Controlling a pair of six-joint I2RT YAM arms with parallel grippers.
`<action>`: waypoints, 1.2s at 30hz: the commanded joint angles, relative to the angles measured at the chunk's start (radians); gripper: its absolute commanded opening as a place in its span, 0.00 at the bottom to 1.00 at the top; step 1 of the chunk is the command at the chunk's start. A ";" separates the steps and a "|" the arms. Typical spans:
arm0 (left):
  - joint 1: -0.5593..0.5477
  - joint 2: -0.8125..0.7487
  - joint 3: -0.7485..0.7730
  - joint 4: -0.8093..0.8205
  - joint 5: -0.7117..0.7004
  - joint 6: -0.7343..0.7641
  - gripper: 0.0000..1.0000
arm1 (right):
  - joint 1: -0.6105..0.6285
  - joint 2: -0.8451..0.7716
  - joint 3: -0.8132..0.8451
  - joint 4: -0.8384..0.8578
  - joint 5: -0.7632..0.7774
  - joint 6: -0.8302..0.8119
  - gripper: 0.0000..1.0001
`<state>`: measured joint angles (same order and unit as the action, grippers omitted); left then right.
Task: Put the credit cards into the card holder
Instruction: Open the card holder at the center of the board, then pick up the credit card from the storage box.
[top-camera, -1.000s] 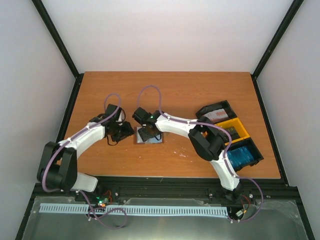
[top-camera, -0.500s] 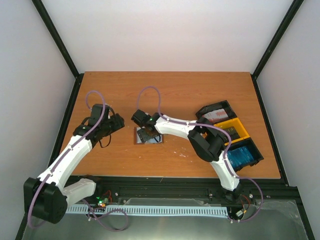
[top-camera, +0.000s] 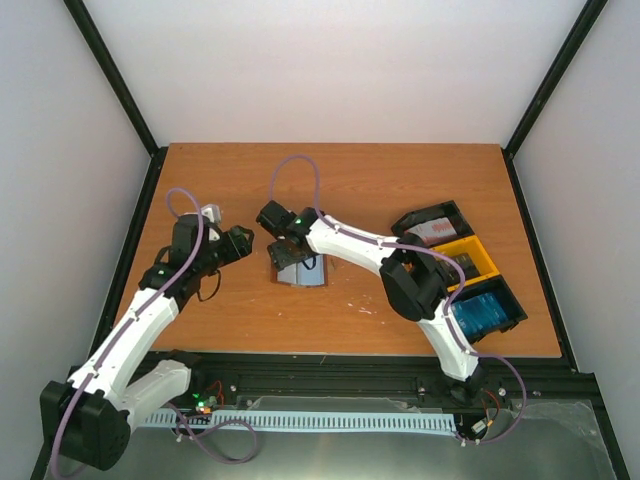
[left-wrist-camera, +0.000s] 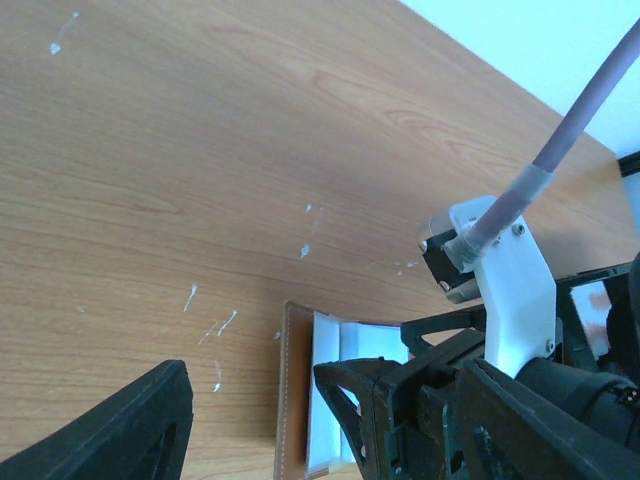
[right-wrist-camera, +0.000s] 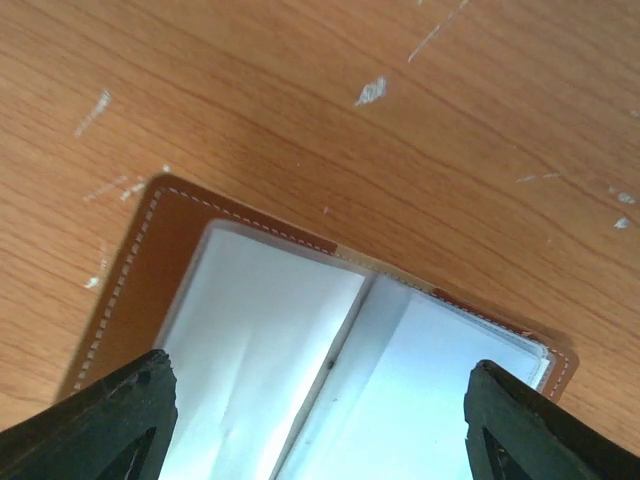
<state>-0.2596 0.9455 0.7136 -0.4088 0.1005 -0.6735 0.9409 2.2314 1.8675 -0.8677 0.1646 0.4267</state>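
The card holder (top-camera: 302, 272) lies spread open on the table, brown outside (right-wrist-camera: 150, 250) and pale grey-blue inside (right-wrist-camera: 260, 340). My right gripper (top-camera: 290, 250) hovers just over it, open, its fingers (right-wrist-camera: 110, 420) straddling the holder's inside with nothing held. My left gripper (top-camera: 237, 245) stands open to the left of the holder, apart from it. In the left wrist view the holder's brown edge (left-wrist-camera: 293, 400) shows beside the right arm's gripper (left-wrist-camera: 400, 420). The credit cards sit in trays at the right: red and white (top-camera: 432, 232), dark (top-camera: 463, 263), blue (top-camera: 478, 313).
Three trays stand in a row at the table's right edge: black (top-camera: 430, 215), yellow (top-camera: 482, 258), black (top-camera: 505, 305). Black frame posts and white walls enclose the table. The right arm's long links reach across the middle of the table.
My left gripper has drawn back from the card holder to the left and opened wider. The right gripper has opened a little wider and shifted slightly up and left over the holder.
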 joint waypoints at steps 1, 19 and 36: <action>0.006 -0.038 -0.019 0.061 0.066 0.031 0.73 | -0.013 -0.060 0.038 -0.020 -0.033 0.028 0.78; 0.006 0.037 -0.102 0.338 0.607 0.115 0.60 | -0.086 -0.276 -0.209 0.142 -0.153 0.154 0.58; -0.196 0.484 0.078 0.303 0.484 0.167 0.51 | -0.354 -0.788 -0.627 0.002 0.019 -0.013 0.65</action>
<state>-0.3927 1.3556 0.7029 -0.1043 0.6453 -0.5579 0.6456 1.5639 1.3178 -0.7830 0.0971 0.4858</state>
